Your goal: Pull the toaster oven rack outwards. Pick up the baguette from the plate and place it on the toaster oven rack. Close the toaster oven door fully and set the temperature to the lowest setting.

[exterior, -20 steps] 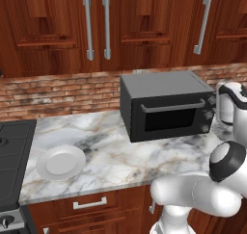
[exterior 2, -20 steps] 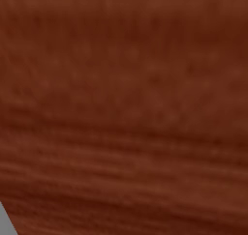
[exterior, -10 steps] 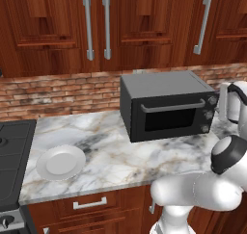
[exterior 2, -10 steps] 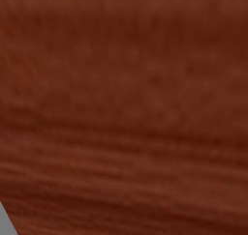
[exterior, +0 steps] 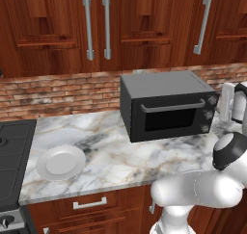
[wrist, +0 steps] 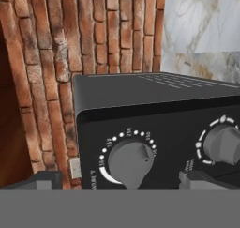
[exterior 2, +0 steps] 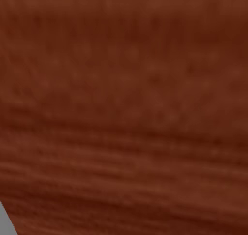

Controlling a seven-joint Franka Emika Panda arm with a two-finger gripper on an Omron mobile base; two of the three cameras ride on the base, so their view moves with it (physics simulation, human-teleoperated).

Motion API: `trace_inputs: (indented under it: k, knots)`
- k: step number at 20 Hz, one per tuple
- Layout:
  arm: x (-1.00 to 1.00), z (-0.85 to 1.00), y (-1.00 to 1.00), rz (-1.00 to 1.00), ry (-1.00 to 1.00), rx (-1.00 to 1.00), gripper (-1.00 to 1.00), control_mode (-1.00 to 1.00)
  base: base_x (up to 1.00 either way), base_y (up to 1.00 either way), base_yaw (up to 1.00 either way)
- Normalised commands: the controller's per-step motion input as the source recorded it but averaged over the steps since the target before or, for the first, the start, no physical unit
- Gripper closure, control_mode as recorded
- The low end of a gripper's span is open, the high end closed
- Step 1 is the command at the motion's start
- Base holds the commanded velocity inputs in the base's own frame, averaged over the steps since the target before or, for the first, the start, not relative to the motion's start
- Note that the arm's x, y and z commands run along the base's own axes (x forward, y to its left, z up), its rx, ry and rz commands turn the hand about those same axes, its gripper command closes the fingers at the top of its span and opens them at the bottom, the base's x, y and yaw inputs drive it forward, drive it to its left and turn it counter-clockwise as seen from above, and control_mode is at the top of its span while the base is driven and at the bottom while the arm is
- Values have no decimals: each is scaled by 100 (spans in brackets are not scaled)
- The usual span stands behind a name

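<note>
The toaster oven (exterior: 166, 104) sits toward the back right of the marble counter (exterior: 120, 156), its back close to the brick wall (exterior: 58, 91). The toaster oven door (exterior: 171, 117) looks shut, its silver handle (exterior: 172, 106) running across the top. The white plate (exterior: 61, 162) lies near the counter's front left corner, and I see no baguette on it, so I take it the loaf is already inside, though the dark glass hides that.

From the hand view, the gripper (wrist: 121, 181) hangs close in front of the knob column with its jaws spread wide and nothing gripped. A grey knob (wrist: 130, 162) ringed with printed numbers sits between the two fingertips (wrist: 44, 180); a second knob (wrist: 224, 145) is just beside it.

My worry is the wrong dial being turned, since the knobs sit so close together. The tips could also slip off the smooth knob, or turn it the wrong way, toward hotter.
</note>
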Motion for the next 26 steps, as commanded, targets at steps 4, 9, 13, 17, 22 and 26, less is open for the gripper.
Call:
trace_inputs:
  k: [4, 9, 13, 17, 22, 26]
  knots:
    - [4, 0, 0, 1, 0, 0, -100, -100, 0, 0, 0]
    - [4, 0, -1, 1, 0, 0, -100, -100, 0, 0, 0]
    - [0, 0, -2, 0, 0, 0, -100, -100, 0, 0, 0]
    - [0, -2, -5, 0, 0, 0, -100, -100, 0, 0, 0]
    - [0, -3, -9, 0, 1, 0, -100, -100, 0, 0, 0]
    - [0, 0, -2, 0, 0, 0, -100, -100, 0, 0, 0]
